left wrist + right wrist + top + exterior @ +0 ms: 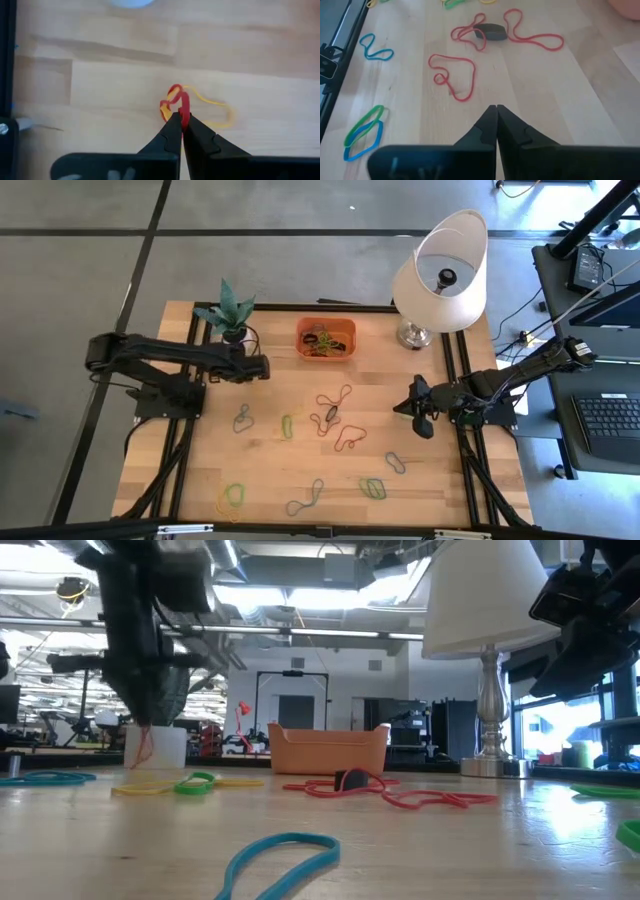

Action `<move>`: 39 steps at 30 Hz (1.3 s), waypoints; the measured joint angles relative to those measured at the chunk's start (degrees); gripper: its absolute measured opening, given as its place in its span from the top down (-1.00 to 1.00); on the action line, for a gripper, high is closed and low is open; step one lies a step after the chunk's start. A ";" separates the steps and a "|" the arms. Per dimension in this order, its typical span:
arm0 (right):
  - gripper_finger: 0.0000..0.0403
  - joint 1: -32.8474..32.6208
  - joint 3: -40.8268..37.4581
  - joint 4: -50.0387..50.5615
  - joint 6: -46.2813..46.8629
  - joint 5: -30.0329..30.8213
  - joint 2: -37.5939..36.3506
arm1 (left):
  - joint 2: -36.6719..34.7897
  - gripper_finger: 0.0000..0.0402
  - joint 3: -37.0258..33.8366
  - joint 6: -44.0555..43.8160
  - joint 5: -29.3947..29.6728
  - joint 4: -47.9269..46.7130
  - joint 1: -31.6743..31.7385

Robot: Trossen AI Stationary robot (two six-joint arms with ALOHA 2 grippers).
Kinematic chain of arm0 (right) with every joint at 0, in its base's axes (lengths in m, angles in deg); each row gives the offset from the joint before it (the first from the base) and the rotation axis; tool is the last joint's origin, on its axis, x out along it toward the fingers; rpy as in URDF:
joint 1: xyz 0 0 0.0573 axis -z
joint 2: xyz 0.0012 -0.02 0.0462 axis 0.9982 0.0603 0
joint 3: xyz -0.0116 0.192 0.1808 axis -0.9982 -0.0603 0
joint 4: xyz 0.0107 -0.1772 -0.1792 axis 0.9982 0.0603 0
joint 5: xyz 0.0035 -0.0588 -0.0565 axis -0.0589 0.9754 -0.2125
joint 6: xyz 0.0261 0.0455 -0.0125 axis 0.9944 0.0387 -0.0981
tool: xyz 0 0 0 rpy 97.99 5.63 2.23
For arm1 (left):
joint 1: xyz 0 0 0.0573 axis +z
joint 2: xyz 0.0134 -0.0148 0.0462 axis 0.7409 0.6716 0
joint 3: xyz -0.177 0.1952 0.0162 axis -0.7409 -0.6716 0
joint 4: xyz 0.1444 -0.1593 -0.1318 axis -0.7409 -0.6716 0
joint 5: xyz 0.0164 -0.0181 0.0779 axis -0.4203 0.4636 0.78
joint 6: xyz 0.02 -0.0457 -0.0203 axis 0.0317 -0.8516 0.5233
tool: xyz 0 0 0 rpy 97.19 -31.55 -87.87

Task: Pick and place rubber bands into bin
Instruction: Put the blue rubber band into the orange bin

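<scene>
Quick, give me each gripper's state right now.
Left gripper: shut on a red rubber band, held above the table near the plant pot.
Right gripper: shut, holding nothing, over the table's right side.

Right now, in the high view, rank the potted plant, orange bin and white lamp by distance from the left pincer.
1. Small green potted plant, just behind the left pincer.
2. Orange rectangular plastic bin, toward table centre.
3. White-shaded lamp, far right corner.
</scene>
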 joint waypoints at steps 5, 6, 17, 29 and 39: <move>0.97 0.00 0.00 0.00 -1.22 0.03 0.00 | -6.30 0.99 0.00 -1.54 5.86 0.80 -2.96; 0.97 0.00 0.00 -0.02 -1.34 0.03 0.00 | -7.48 0.99 0.00 -1.92 7.17 0.97 -3.39; 0.97 0.00 0.00 0.00 -1.47 0.09 0.00 | -14.67 0.99 0.09 12.77 15.23 12.84 -4.99; 0.97 0.00 0.02 -0.11 -1.35 0.16 0.02 | -9.17 0.99 0.09 7.80 -6.43 -0.56 -3.55; 0.97 0.00 0.02 -0.18 -0.59 0.14 0.02 | -3.27 0.98 0.13 10.97 -7.46 4.93 -5.67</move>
